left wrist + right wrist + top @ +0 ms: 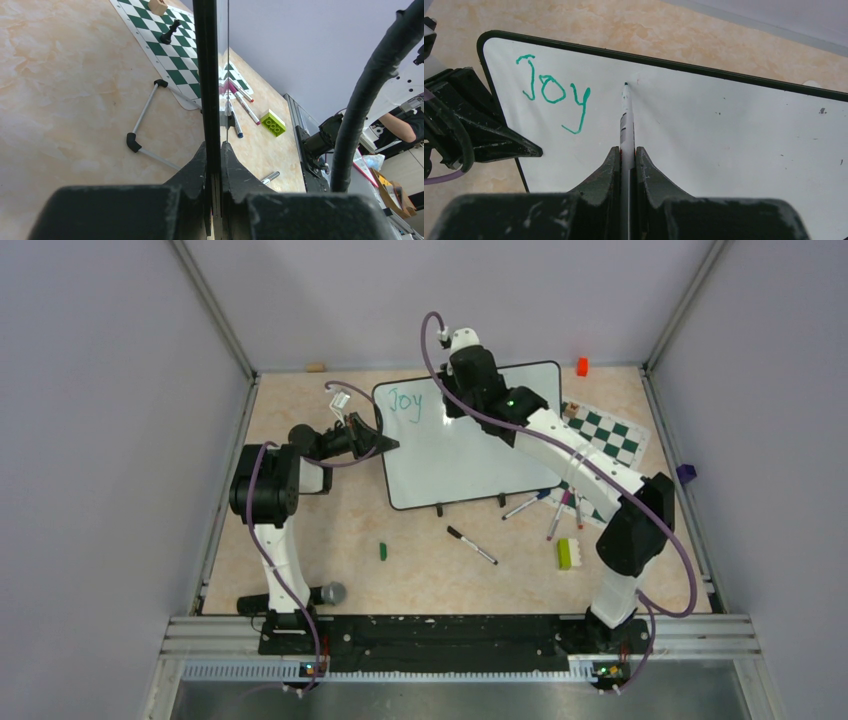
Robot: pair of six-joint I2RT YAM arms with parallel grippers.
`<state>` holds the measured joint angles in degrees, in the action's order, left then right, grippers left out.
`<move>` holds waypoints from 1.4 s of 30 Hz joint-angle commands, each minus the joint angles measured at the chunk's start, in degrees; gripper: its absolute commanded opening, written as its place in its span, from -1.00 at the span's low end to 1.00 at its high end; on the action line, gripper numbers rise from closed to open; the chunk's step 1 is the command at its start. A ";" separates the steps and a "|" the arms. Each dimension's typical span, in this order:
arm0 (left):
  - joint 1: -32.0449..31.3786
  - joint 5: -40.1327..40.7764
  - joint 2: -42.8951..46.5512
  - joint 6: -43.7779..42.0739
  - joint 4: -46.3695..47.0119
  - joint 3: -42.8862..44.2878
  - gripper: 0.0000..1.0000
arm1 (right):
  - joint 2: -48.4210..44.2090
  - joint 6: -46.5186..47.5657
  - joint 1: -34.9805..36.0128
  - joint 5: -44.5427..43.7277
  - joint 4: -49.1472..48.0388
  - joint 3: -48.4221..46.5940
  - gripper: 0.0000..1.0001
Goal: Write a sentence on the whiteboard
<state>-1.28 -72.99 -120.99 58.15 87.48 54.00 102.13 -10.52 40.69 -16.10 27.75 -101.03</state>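
The whiteboard [480, 455] lies on the table with its top edge raised. Only the teal-green word "Joy" [405, 403] of the sentence is on it, at its upper left; it also shows in the right wrist view [555, 92]. My left gripper [385, 445] is shut on the board's left edge, which appears as a black frame [206, 75] between its fingers [214, 145]. My right gripper [452, 410] is shut on a white marker [626, 117]. The marker's tip is at the board [734, 130], just right of "Joy".
A green-and-white chess mat [605, 440] lies right of the board, with a black pawn [170, 31] on it. Loose markers [470, 545] [525, 505] lie in front, with a lime brick [566, 553] and a small green cap [382, 551] nearby; an orange block [582, 366] lies at the back.
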 commanded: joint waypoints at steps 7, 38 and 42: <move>-1.97 -9.63 -0.85 -7.26 5.24 -1.02 -1.00 | 1.68 1.08 -0.51 -2.27 -1.21 -4.34 -1.00; -2.06 -9.63 -0.83 -7.27 5.19 -1.00 -1.00 | 3.15 1.31 -0.52 -3.67 0.67 -4.99 -1.00; -2.06 -9.59 -0.75 -7.35 5.23 -1.09 -1.00 | 2.41 1.05 -0.52 -6.39 1.08 -4.63 -1.00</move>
<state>-1.30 -72.73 -120.99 58.19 87.11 54.00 104.07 -10.04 40.73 -18.09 27.83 -103.31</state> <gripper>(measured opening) 0.083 0.087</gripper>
